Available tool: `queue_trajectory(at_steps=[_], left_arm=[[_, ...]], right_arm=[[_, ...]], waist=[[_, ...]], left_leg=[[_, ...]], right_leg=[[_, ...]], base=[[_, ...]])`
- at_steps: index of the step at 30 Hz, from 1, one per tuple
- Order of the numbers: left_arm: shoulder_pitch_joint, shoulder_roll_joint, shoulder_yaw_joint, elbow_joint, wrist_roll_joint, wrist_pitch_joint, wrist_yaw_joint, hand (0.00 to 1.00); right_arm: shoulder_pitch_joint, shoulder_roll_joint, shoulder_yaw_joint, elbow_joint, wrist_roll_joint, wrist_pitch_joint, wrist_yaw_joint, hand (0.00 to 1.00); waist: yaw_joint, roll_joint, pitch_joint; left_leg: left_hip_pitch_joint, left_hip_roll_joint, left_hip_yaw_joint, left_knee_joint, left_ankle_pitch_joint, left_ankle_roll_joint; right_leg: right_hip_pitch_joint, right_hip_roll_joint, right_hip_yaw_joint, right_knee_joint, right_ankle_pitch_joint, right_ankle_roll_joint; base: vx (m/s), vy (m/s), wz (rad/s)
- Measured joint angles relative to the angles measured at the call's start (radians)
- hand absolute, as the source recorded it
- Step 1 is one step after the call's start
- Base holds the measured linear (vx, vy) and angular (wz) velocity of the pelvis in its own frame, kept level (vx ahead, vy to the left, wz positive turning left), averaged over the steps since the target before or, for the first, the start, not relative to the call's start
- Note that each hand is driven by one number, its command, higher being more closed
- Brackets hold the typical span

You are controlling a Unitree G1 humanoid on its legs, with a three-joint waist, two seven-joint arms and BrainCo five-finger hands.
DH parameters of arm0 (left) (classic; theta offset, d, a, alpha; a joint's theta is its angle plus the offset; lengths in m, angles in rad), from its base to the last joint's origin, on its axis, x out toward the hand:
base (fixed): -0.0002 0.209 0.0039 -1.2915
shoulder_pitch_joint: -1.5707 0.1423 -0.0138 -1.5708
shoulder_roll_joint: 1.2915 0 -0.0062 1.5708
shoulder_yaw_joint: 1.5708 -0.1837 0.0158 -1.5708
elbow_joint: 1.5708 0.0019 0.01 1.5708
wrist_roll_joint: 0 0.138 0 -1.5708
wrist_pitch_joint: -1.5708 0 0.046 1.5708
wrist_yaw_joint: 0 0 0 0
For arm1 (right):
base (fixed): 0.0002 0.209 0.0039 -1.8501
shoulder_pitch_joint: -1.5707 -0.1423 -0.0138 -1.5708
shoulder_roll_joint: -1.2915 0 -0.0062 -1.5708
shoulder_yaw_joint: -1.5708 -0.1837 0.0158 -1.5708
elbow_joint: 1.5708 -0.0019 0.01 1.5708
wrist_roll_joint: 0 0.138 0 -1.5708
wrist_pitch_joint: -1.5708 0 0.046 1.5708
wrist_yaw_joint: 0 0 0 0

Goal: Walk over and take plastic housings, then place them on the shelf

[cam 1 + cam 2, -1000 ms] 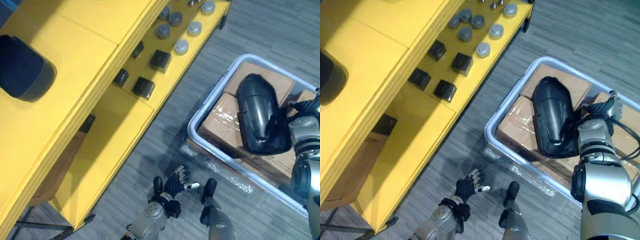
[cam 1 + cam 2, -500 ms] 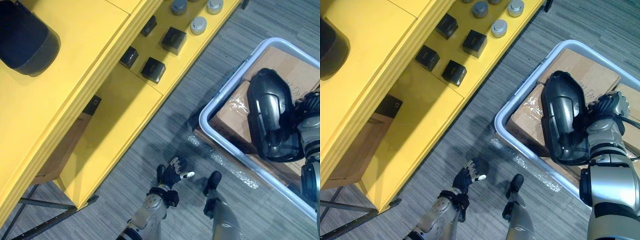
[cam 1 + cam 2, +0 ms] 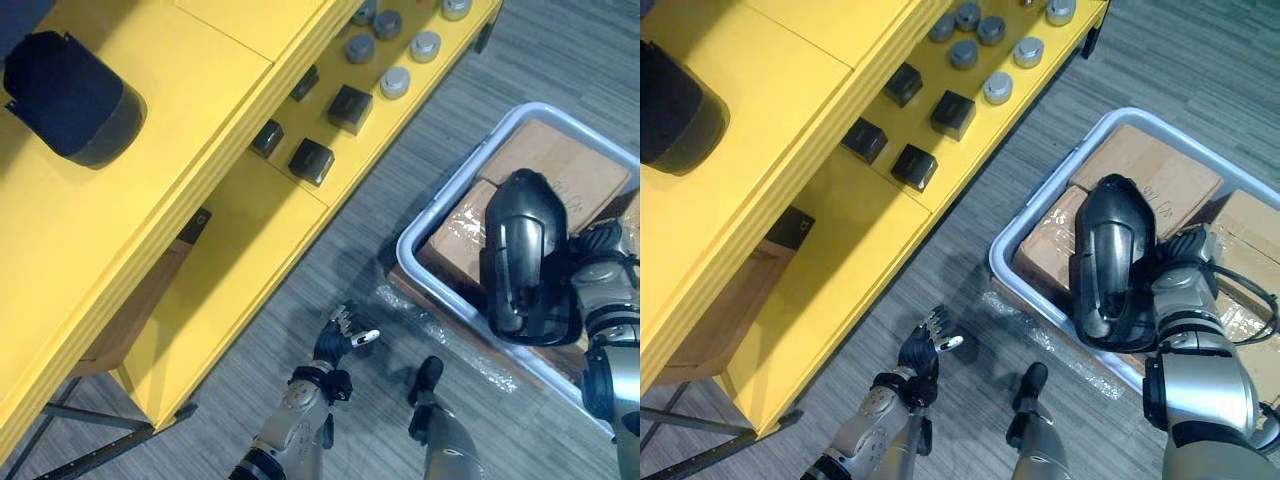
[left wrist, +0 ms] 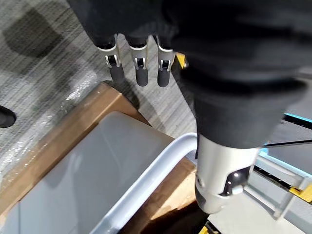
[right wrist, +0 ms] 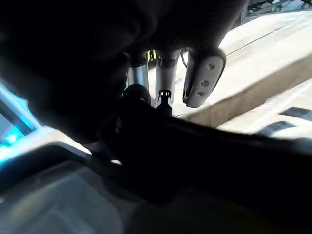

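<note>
Now, right hand [image 3: 1183,262] tight around black housing [image 3: 1110,255], left hand [image 3: 920,350] slack, box [image 3: 1140,160] print illegible.

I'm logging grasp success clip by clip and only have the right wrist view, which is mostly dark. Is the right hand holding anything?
Observer: Yes. The right hand has its fingers curled round the edge of a glossy black plastic housing.
Operator: Where is that housing?
Observer: It's over the pale grey plastic tote, above the brown cardboard boxes inside. I can't tell whether it touches them.
Operator: Is the left hand helping?
Observer: No. The left hand hangs low over the grey floor with relaxed fingers, holding nothing.
</note>
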Motion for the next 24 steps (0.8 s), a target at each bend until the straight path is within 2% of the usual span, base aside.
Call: queue_trajectory(at_steps=[2, 7, 10, 11, 16, 20, 24], left_arm=[[0.006, 0.021, 0.000, -0.029, 0.000, 0.000, 0.009, 0.00], [0.054, 0.087, -0.001, -0.110, 0.000, 0.000, 0.009, 0.00], [0.063, 0.100, -0.011, -0.123, -0.001, -0.001, 0.008, 0.00], [0.066, 0.101, -0.017, -0.123, -0.001, -0.001, 0.008, 0.00], [0.098, 0.105, -0.039, -0.132, -0.001, -0.001, 0.008, 0.00], [0.110, 0.110, -0.041, -0.148, -0.001, -0.001, 0.009, 0.00], [0.111, 0.114, -0.040, -0.151, -0.001, -0.001, 0.013, 0.00]], right_arm=[[0.010, 0.004, -0.001, -0.111, -0.001, 0.006, -0.032, 1.00], [0.090, 0.055, -0.067, -0.406, -0.009, 0.005, -0.109, 1.00], [0.127, 0.084, -0.077, -0.474, -0.025, 0.005, -0.126, 1.00], [0.145, 0.092, -0.077, -0.488, -0.026, 0.005, -0.128, 0.00], [0.220, 0.181, -0.078, -0.501, -0.026, 0.005, -0.129, 0.00], [0.276, 0.221, -0.076, -0.492, -0.025, 0.004, -0.108, 0.00], [0.282, 0.257, -0.074, -0.396, -0.021, 0.003, -0.070, 0.00]], waist=[[-0.007, -0.010, 0.007], [-0.022, -0.064, -0.006], [-0.033, -0.084, -0.017], [-0.035, -0.087, -0.019], [-0.028, -0.092, -0.028], [-0.020, -0.092, -0.029], [-0.014, -0.092, -0.029]], left_leg=[[0.020, 0.009, 0.007, -0.002, -0.003, -0.004], [0.098, 0.036, 0.034, 0.000, -0.025, -0.019], [0.102, 0.045, 0.044, 0.001, -0.028, -0.021], [0.102, 0.047, 0.046, 0.001, -0.029, -0.022], [0.106, 0.060, 0.070, 0.007, -0.039, -0.029], [0.103, 0.066, 0.070, 0.017, -0.044, -0.033], [0.090, 0.066, 0.067, 0.029, -0.045, -0.033]], right_leg=[[0.024, 0.013, 0.002, -0.020, 0.007, -0.005], [0.099, 0.052, 0.022, -0.059, 0.014, -0.014], [0.100, 0.061, 0.031, -0.066, 0.016, -0.016], [0.100, 0.064, 0.033, -0.069, 0.016, -0.017], [0.096, 0.081, 0.055, -0.081, 0.022, -0.024], [0.096, 0.087, 0.055, -0.082, 0.022, -0.025], [0.091, 0.087, 0.052, -0.082, 0.025, -0.028]], base=[[0.04, -0.084, -0.13], [0.06, -0.078, -0.18], [0.03, -0.058, -0.15], [0.03, -0.052, -0.08], [0.02, -0.042, -0.15], [0.01, -0.015, -0.03], [0.00, -0.004, 0.01]])
